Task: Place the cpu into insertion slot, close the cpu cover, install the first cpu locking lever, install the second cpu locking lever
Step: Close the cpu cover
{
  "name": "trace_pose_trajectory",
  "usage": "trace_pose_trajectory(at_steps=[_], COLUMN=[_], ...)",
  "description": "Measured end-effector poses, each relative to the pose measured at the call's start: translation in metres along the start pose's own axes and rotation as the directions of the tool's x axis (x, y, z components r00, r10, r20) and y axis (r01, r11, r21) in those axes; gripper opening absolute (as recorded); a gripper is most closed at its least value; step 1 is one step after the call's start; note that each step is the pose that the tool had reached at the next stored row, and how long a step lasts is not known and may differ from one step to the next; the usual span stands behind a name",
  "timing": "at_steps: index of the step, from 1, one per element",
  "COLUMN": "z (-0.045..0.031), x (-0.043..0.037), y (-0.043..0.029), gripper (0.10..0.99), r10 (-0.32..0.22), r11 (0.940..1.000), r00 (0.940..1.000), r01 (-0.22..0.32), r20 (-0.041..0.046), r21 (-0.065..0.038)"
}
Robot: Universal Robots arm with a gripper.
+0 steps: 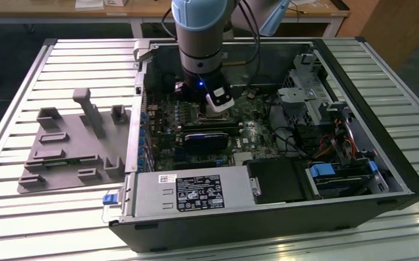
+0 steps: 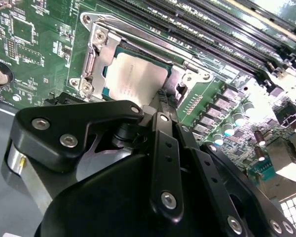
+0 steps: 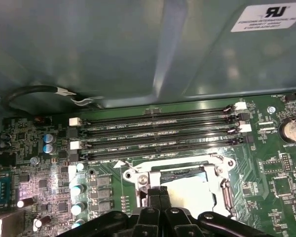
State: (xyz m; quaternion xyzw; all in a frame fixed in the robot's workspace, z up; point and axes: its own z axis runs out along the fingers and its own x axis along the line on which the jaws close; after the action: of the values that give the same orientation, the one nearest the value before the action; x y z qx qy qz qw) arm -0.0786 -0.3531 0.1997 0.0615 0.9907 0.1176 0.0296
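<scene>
The arm reaches down into an open computer case [image 1: 282, 231] that lies on a slatted counter [image 1: 42, 228], with a grey holder tray [image 1: 57, 163] beside it on the exterior view's left. In the second wrist view the tool [image 2: 164, 98] is clenched, its two fingers pressed together with nothing visible between them. Its tips are at the edge of the cpu cover [image 2: 99, 52], on the side toward the row of capacitors; I cannot tell whether they touch it. The cpu [image 2: 137, 79] lies flat in the insertion slot [image 2: 134, 48], and its grey top shows through the cover's window. The cover is folded down over it. In the first wrist view the same chip [image 3: 190, 190] lies just beside the fingertips [image 3: 153, 196], between them and the slot's far rim.
</scene>
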Motion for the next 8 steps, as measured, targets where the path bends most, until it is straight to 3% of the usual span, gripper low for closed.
trace_pose_trajectory(at_steps=[8], z=[0.0025], x=[0.0015], y=[-0.0015], gripper=[0.102], r10=[-0.001], r11=[1.0], r00=[1.0], r01=[0.001], r20=[0.0034], r21=[-0.001])
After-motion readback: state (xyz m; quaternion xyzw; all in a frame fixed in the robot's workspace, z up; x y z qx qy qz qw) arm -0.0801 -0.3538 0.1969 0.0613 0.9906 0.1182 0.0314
